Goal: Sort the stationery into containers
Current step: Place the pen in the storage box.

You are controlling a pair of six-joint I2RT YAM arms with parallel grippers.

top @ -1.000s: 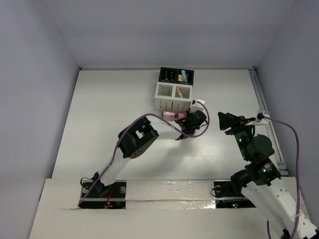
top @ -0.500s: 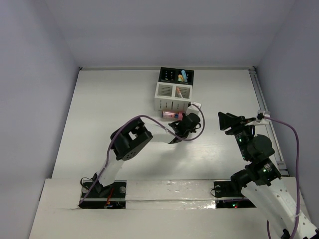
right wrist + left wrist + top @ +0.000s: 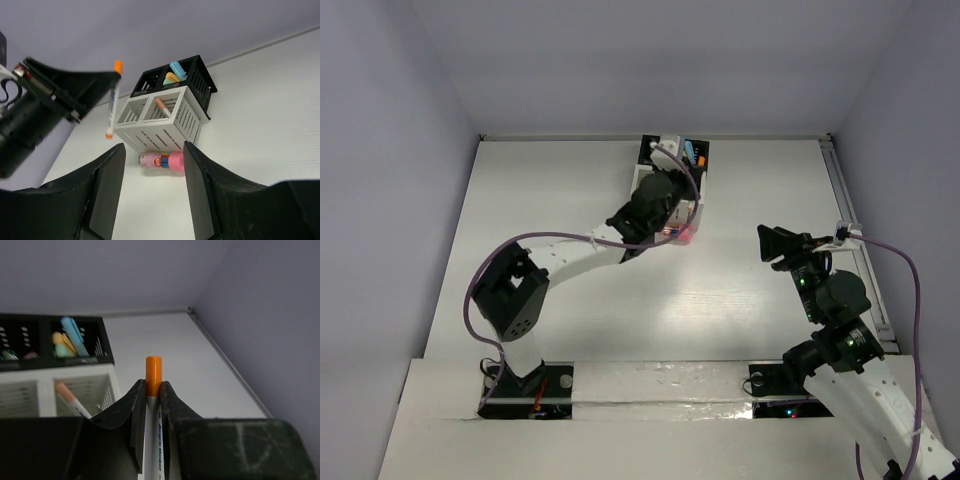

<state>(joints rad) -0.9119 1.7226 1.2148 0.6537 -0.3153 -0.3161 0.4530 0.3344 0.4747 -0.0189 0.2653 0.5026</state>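
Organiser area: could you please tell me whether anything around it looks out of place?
Yes. The pink cylinder lies on its side on the table at the foot of the white box, outside any compartment. The orange-capped marker is also outside, but the left gripper is clamped on it.

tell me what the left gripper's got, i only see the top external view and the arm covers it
Observer: The left gripper is shut on an orange-capped marker; the left wrist view shows the cap sticking out past the fingertips.
Operator: ok and that pink cylinder, is it in a box
Observer: No. In the right wrist view the pink cylinder lies on its side on the table, in front of the white box.
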